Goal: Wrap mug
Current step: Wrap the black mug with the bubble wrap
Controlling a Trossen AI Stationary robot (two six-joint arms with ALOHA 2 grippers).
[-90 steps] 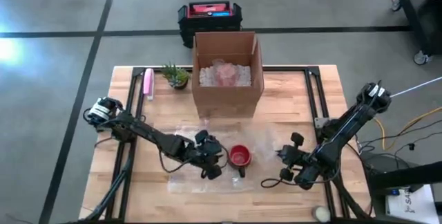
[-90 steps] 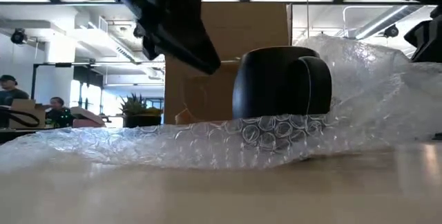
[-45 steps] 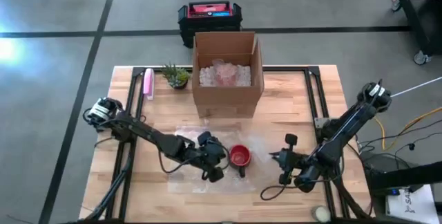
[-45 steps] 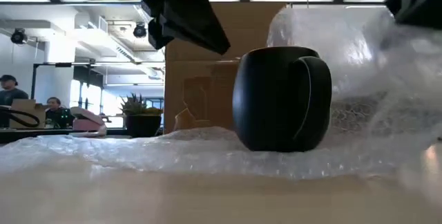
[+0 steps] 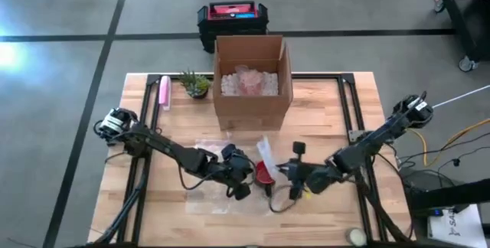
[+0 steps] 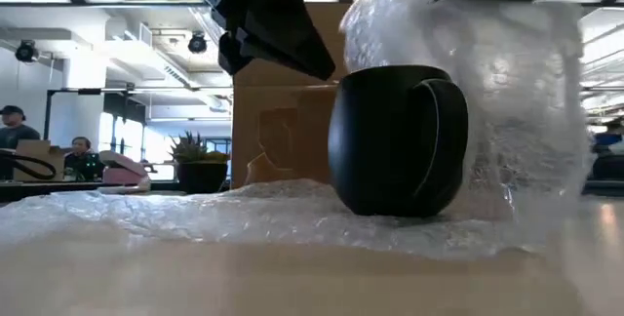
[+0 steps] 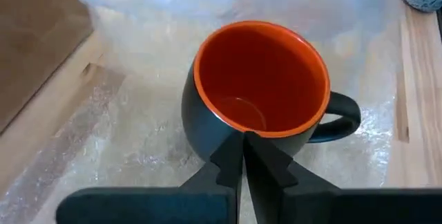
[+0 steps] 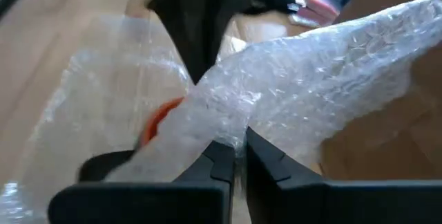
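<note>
Black mug, orange inside, upright on bubble wrap, near middle of table. My left gripper closed beside it, empty; my right gripper pinches wrap over it.

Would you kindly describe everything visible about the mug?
The mug is dark outside, glossy orange inside, empty, with one loop handle. It stands upright on the bubble wrap in front of the box. The left gripper sits shut against its wall; the right gripper lifts the wrap over it.
</note>
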